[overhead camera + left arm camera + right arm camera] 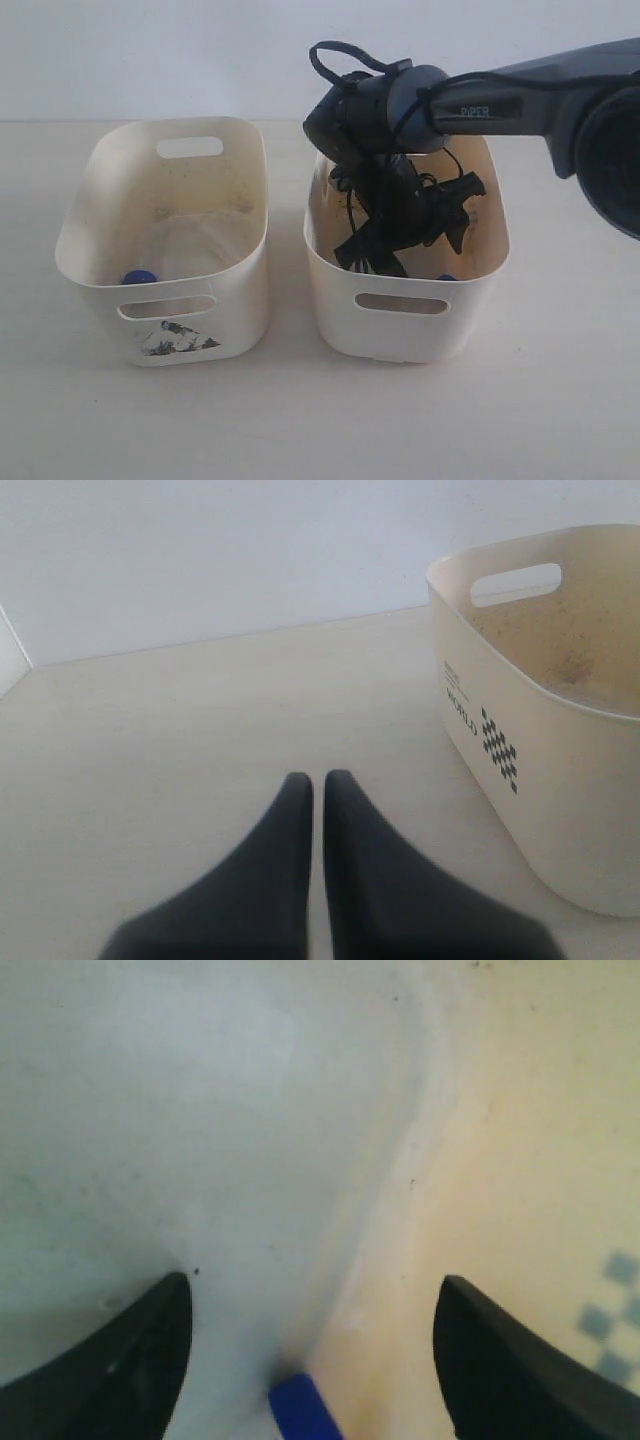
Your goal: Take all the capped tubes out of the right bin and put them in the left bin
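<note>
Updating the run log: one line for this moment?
right claw open in right bin | blue cap near, ungripped | left claw shut

Left bin (100,200): cream-white, with a torn black-grey patch (178,338) at 6 o'clock on its front. Right bin (340,320): cream-white, with a grey checkered print on its wall. Tube cap (138,278): blue. Right gripper (315,1285): black.

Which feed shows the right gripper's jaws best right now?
The right wrist view: the right gripper stands open, a blue cap showing between its fingers. The exterior view shows it down inside the right bin, jaws lost among dark cables. The left wrist view misses it.
</note>
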